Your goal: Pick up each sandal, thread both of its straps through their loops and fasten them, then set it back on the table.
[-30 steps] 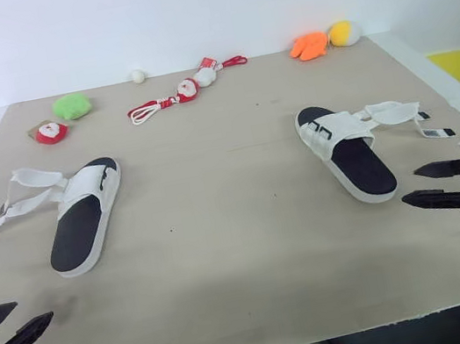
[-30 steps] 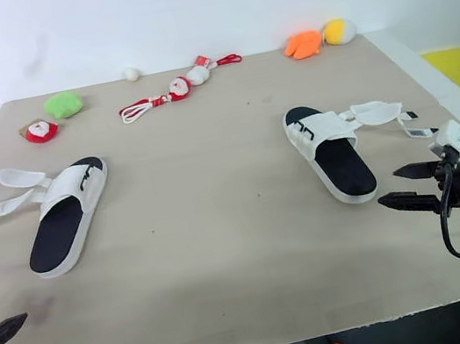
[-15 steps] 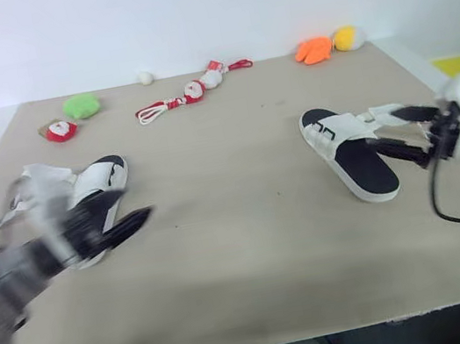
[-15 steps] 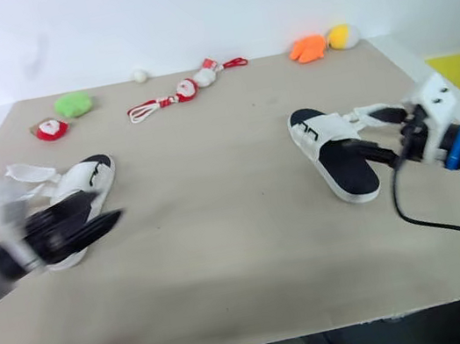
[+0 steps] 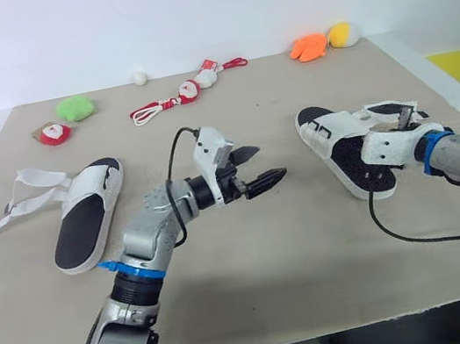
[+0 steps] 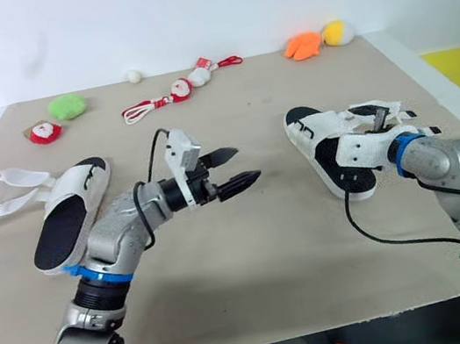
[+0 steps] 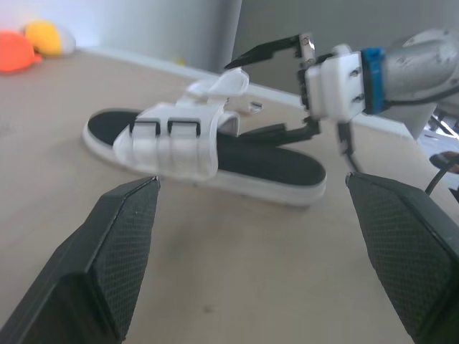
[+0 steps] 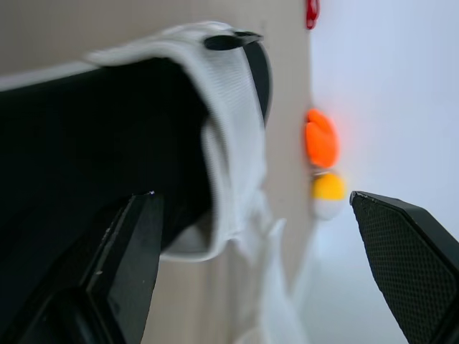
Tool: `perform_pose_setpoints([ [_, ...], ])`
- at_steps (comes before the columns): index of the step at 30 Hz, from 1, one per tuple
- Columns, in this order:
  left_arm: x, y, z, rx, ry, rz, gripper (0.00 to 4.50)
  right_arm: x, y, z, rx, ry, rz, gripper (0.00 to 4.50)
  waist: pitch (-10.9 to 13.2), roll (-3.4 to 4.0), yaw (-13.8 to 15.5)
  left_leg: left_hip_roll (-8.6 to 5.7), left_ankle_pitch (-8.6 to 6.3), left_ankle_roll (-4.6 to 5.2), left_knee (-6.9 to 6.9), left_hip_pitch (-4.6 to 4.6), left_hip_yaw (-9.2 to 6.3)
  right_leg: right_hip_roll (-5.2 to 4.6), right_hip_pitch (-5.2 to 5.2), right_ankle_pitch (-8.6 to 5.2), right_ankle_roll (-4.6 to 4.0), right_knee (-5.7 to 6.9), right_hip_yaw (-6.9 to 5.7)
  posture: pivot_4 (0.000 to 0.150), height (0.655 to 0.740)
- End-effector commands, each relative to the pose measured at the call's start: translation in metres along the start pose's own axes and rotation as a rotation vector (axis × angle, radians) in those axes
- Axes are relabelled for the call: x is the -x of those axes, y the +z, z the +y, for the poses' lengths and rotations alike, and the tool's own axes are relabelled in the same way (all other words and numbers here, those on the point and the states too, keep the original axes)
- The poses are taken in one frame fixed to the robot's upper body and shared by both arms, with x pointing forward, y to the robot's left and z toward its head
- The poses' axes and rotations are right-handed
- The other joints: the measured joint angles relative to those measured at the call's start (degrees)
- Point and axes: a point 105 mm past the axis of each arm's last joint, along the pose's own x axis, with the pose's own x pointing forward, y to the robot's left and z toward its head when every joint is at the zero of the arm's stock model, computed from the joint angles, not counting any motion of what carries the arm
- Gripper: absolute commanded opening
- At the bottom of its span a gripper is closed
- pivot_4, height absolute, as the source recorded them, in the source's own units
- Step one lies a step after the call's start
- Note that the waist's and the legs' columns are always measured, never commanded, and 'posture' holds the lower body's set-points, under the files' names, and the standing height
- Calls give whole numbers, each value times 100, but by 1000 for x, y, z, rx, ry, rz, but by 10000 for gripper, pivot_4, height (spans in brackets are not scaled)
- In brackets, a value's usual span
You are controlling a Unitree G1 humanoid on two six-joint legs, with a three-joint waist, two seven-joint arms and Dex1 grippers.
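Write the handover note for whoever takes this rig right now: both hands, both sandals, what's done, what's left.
Left hand: open, empty, raised over mid-table, pointing toward the right sandal.
Right hand: open around that sandal's outer edge, by its loose straps; nothing gripped.
Left sandal: flat on the table, unthreaded straps lying out to its left.
Done: nothing. Both sandals lie unfastened; the right one's loops are empty.
Left: pick up, thread, fasten and set down each sandal, probably the right one first.
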Motion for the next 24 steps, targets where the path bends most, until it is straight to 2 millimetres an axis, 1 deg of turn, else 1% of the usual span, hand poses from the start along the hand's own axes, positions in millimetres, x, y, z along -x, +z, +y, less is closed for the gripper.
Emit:
perform_pose_setpoints([
  [1, -3, 8, -4, -47, -5, -29, 43149, -8, -2, -13, 63, -63, 15, 45000, 0, 0, 6, -1, 2, 2, 0, 0, -1, 0, 1, 1, 1, 0, 0, 1500, 7400],
  [2, -3, 7, -4, -46, -7, -25, 43149, -12, -1, -13, 66, -67, 11, 45000, 0, 0, 6, -1, 4, 4, 0, 0, -1, 0, 1, 2, 1, 0, 0, 1500, 7400],
  [4, -1, 4, -5, -45, -4, -17, 45000, -17, 2, -12, 70, -69, 3, 39650, 0, 0, -1, -1, 5, 6, -1, 0, -2, 0, 0, 2, 1, 0, 0, 1500, 7400],
  [5, 0, 3, -4, -47, 1, -13, 45000, -20, 2, -10, 78, -64, 3, 36356, 0, 0, 0, -1, 5, 6, -2, 0, -3, 0, 1, 2, 1, 0, 0, 1500, 7400],
  [6, 2, 3, -3, -47, 6, -12, 45000, -23, 1, -7, 81, -56, 5, 32187, 0, 0, 3, -1, 5, 6, -3, 0, -3, 0, 0, 2, 1, 0, 0, 1500, 7400],
  [8, 5, 3, -2, -49, 18, -11, 45000, -28, 1, -3, 85, -46, 7, 21363, 0, 0, 4, -1, 5, 6, -3, -3, -4, -1, 0, 2, 1, 0, -1, 1500, 7400],
  [10, 8, 5, 0, -49, 28, -13, 45000, -32, 3, 0, 85, -47, -1, 11722, 0, 0, 4, -6, 5, 6, -3, -3, -4, -5, 0, 2, 1, 0, 0, 1500, 7400],
  [11, 10, 5, 0, -49, 34, -13, 45000, -34, 4, 1, 85, -49, -4, 5581, 0, 0, 4, -7, 5, 6, -3, -4, -4, -6, 0, 2, 1, 0, 0, 1500, 7400],
  [12, 11, 5, 1, -50, 39, -13, 45000, -36, 5, 1, 90, -50, -7, 585, 0, 0, 1, -7, 5, 6, -3, -4, -4, -6, 0, 2, 1, 0, 0, 1500, 7400],
  [16, 19, 6, 5, -51, 62, -11, 45000, -40, 8, 1, 78, -67, -26, 204, 0, 0, -1, -8, 8, 9, -3, -2, -4, -7, 1, 4, -1, 0, 1, 1500, 7400],
  [18, 27, 7, 11, -49, 85, -12, 45000, -38, 16, -4, 83, -92, -93, 204, 0, 0, -9, -8, 9, 10, -3, -1, -4, -6, 1, 5, -1, 0, 1, 1500, 7400],
  [21, 48, 20, 24, -23, 119, -54, 45000, -28, 50, -18, 157, -142, -329, 204, 3, 3, -67, -6, 9, 10, -6, -1, -4, -5, -2, 5, -1, 1, 1, 1500, 7400],
  [24, 68, 33, 28, 11, 110, -82, 45000, -10, 86, -17, 241, -118, -599, 204, 7, 3, -127, -5, 9, 10, -14, -1, -5, -5, -4, 1, 5, 0, 0, 1500, 7400],
])
